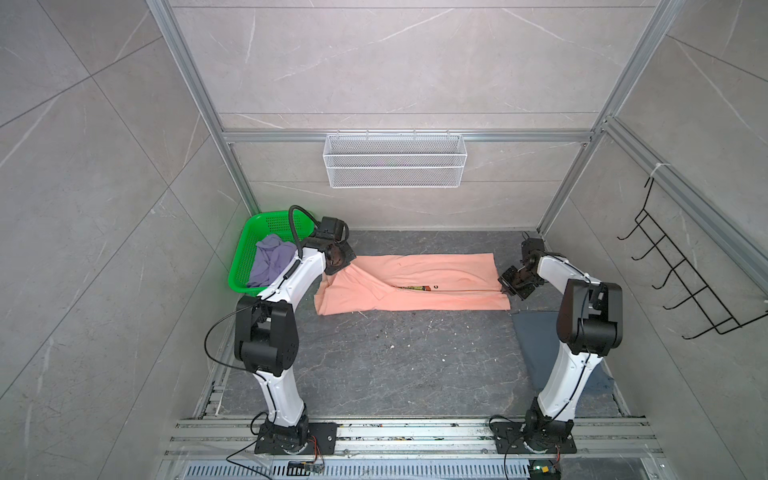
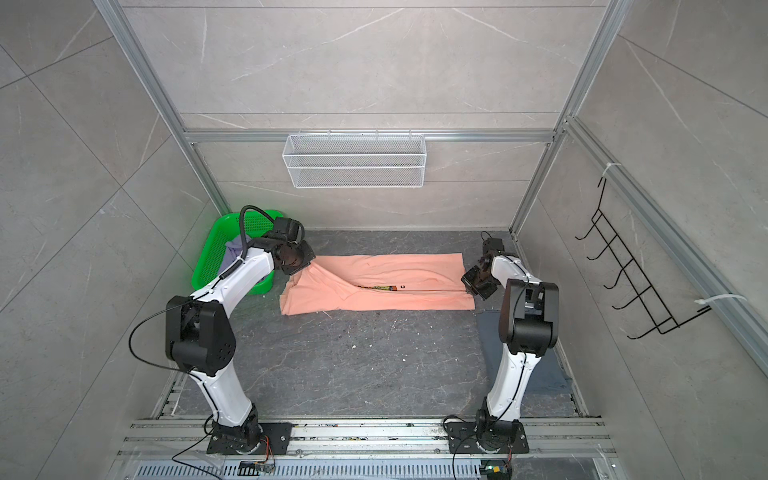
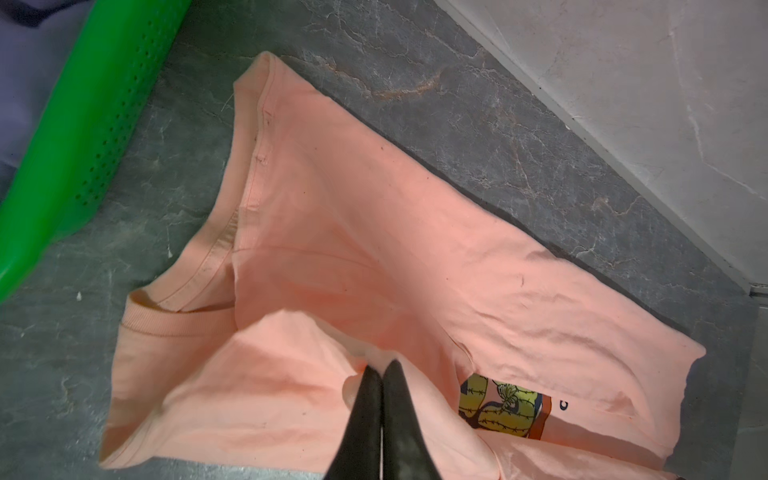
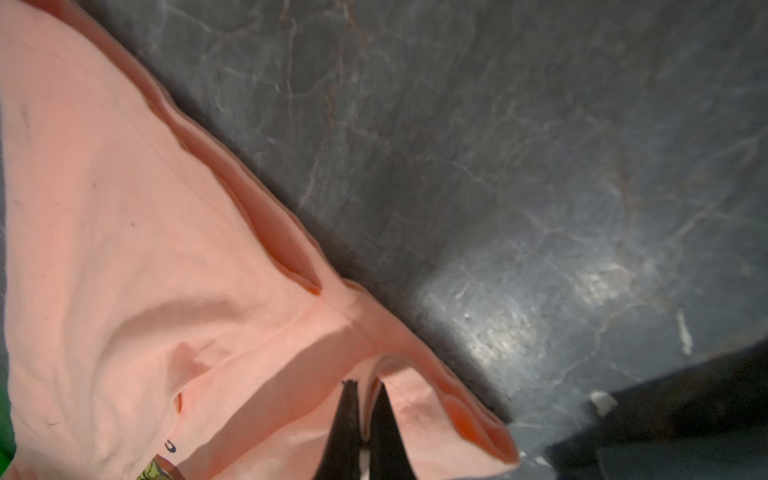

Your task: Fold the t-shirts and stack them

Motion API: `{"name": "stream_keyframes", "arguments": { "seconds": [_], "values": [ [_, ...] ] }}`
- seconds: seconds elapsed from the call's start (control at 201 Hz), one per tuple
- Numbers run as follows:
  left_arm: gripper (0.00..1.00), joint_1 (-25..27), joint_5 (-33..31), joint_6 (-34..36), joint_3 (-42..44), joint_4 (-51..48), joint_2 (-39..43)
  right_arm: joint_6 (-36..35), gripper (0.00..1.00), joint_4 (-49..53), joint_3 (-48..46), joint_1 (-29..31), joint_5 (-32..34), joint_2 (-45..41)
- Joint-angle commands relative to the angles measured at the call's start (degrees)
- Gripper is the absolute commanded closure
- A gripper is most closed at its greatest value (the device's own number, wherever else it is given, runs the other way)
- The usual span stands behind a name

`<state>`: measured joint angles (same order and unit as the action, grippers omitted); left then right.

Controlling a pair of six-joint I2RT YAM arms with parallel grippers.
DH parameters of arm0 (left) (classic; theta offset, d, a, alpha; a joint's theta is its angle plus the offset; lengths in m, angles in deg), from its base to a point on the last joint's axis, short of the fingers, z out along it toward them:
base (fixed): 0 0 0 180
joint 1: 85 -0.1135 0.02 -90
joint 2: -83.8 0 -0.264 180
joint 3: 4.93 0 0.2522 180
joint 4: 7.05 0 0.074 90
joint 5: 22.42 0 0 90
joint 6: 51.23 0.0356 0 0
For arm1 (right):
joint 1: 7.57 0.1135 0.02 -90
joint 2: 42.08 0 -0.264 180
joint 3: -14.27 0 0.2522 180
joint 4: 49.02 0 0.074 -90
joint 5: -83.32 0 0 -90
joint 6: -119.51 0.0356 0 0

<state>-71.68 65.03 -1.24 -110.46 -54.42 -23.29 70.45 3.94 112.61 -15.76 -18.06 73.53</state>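
T-shirts three, lavender (image 1: pixel 270 262), blue-grey (image 1: pixel 536 340), peach (image 1: pixel 436 270) clamped by left end effector (image 3: pixel 382 363), right end effector (image 4: pixel 365 384)

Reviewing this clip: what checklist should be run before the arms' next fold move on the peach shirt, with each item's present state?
1. Left gripper shut on peach t-shirt: ok.
2. Right gripper shut on its opposite end: ok.
3. Fold edges even: not ok, collar end bunched.
4. Lavender t-shirt inside green basket, apart from the fold: ok.
5. Slate blue t-shirt folded: cannot tell, partly hidden.
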Motion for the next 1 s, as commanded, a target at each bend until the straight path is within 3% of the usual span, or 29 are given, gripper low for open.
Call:
{"name": "stream_keyframes", "arguments": {
  "seconds": [0.0,0.363,0.776,0.826,0.876,0.916,0.99],
  "values": [
    [1.0,-1.51,2.07,3.23,-4.65,1.04,-2.15,-0.34,1.0,2.28,4.18,0.36,0.21,1.92],
    [1.0,-4.12,3.51,3.03,-7.46,1.25,-6.87,-0.7,0.95,6.97,15.29,1.58,-0.31,9.83],
    [1.0,-5.28,3.51,2.92,-9.94,1.61,-10.52,-1.22,0.9,9.09,20.81,1.97,-0.51,13.46],
    [1.0,-5.4,3.42,2.68,-10.47,1.54,-11.02,-1.3,0.84,9.8,21.6,1.93,-0.57,14.05],
    [1.0,-5.51,3.52,2.22,-11.16,1.14,-11.63,-1.39,0.69,9.97,21.94,1.85,-0.53,14.29],
    [0.9,-5.5,3.59,2.07,-11.67,0.98,-12.18,-1.55,0.58,9.53,21.99,1.95,-0.55,14.17],
    [0.74,-5.6,3.15,1.97,-12.49,0.85,-12.74,-1.92,0.52,8.26,21.9,1.94,-0.5,13.12]
  ]
}}
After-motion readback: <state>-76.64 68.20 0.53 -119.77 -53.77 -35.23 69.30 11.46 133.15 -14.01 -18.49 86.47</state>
